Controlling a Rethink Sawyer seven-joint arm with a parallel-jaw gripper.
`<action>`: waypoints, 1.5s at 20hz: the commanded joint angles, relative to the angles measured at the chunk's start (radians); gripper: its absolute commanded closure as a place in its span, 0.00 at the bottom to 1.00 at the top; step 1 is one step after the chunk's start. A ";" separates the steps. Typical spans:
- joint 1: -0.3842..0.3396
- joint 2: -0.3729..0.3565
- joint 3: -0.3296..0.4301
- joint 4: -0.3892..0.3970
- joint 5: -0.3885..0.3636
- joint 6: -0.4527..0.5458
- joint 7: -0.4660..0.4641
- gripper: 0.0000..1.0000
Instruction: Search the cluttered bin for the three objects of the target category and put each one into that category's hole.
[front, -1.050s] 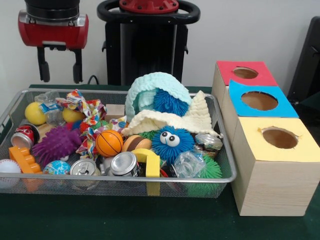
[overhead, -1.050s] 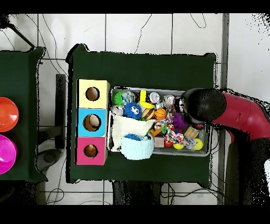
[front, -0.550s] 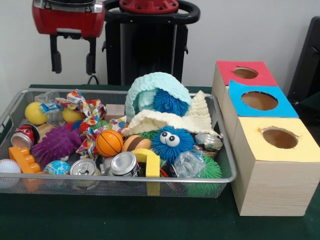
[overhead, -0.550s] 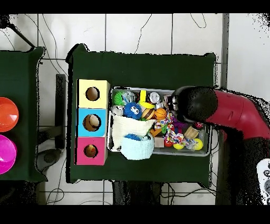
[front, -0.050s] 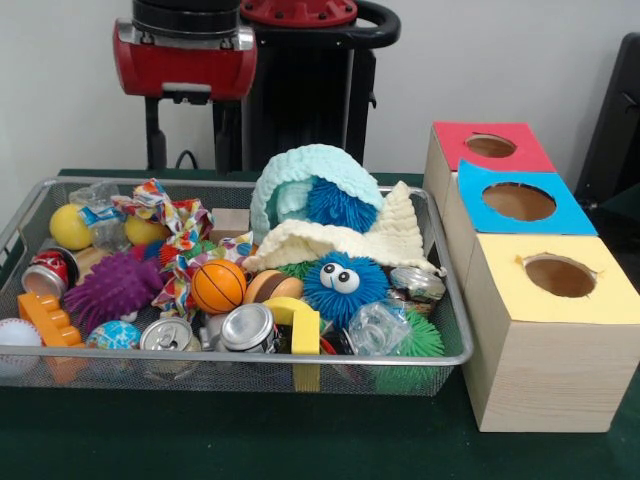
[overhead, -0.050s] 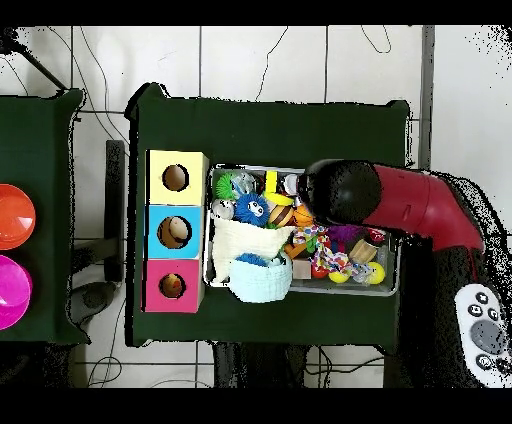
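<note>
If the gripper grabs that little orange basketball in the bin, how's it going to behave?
The orange basketball is round and smooth-looking, so it may squirt out of a pinch that lands off-centre. It is small, so probably light. It sits wedged between the patterned cloth and a can; nudged free, it would likely roll.

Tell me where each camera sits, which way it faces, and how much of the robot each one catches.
Front view: sits across the table well above bin height, facing down at the wire bin and the three boxes; shows the red wrist and the gripper hanging above the bin's back edge.
Overhead view: sits above the table looking straight down; shows the red arm reaching over the bin, its black end covering the gripper.
Shared: bin, clutter, the yellow, blue and red boxes, turned half round between views.
</note>
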 joint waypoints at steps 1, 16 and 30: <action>0.026 0.080 0.016 0.052 0.043 -0.062 0.206 0.00; 0.054 0.049 -0.019 0.071 0.082 -0.050 0.189 0.00; 0.064 0.108 -0.020 0.052 0.078 -0.092 0.186 0.00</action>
